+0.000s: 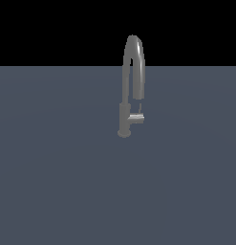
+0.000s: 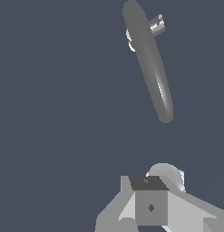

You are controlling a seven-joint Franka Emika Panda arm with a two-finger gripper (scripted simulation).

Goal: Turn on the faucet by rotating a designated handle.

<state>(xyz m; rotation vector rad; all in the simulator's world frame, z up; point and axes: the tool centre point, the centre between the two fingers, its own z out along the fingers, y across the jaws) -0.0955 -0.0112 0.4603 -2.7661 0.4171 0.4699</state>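
Note:
The faucet [image 1: 124, 115] stands upright on the floor, a grey metal tap with a tall arched spout [image 1: 134, 52] and a small round base. Its handle [image 1: 136, 117] is a short pale lever sticking out from the body toward the exterior view's right. The wrist view looks down on the faucet [image 2: 152, 68], with the handle [image 2: 157, 25] showing as a small stub beside the spout. My gripper [image 2: 149, 201] appears only in the wrist view, as grey blocks well apart from the faucet and touching nothing. Its finger gap is not readable. The exterior view shows no arm.
A flat dark blue-grey floor [image 1: 57, 182] lies all around the faucet, with a black background above the horizon. A rounded grey part of the arm [image 2: 167, 174] shows just behind the gripper.

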